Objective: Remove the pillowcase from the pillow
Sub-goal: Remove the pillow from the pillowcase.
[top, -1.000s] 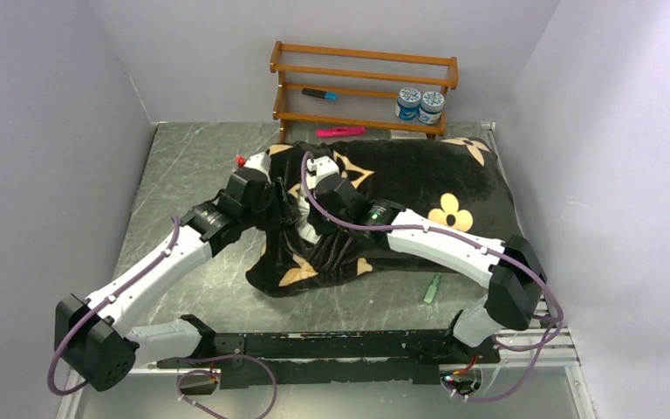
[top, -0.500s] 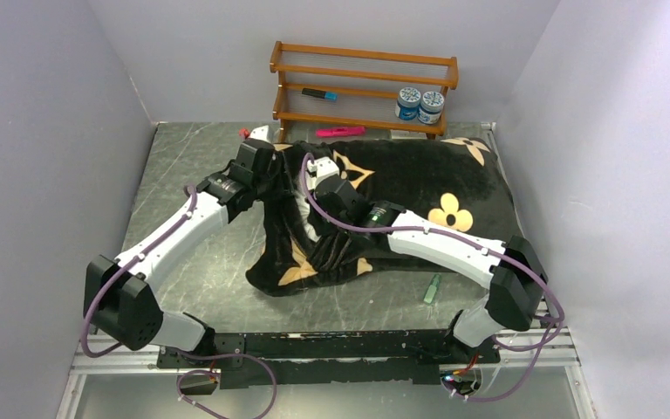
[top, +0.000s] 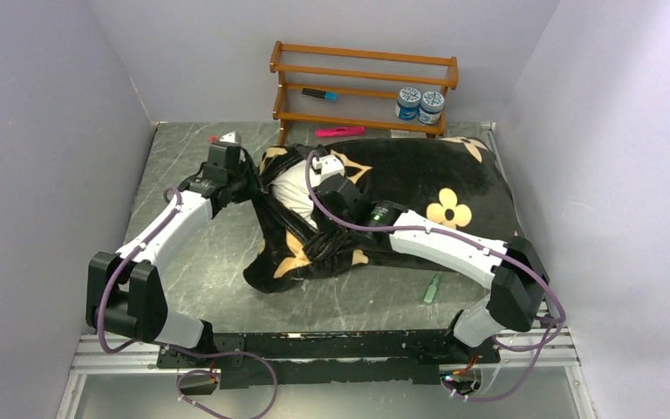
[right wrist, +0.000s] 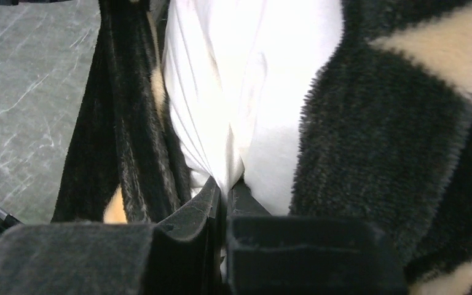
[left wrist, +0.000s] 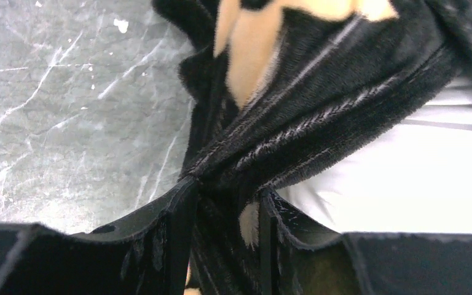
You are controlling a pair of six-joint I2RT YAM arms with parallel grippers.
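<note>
Left claw point(left wrist: 224, 195) and right claw point(right wrist: 226, 187), both extended forward, are part open and clamped tight, respectively.

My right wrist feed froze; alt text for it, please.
The right gripper is shut on a fold of the white pillow, with the black plush pillowcase bunched on both sides and grey table at left.

pillow point(top: 294, 188) in pillowcase point(top: 419, 175) — rack point(top: 366, 56) behind

near left: open tabletop point(top: 218, 271), easy pass
back: wooden rack point(top: 362, 92) right behind pillowcase point(top: 419, 175), tight
front right: green marker point(top: 433, 288) lying loose
</note>
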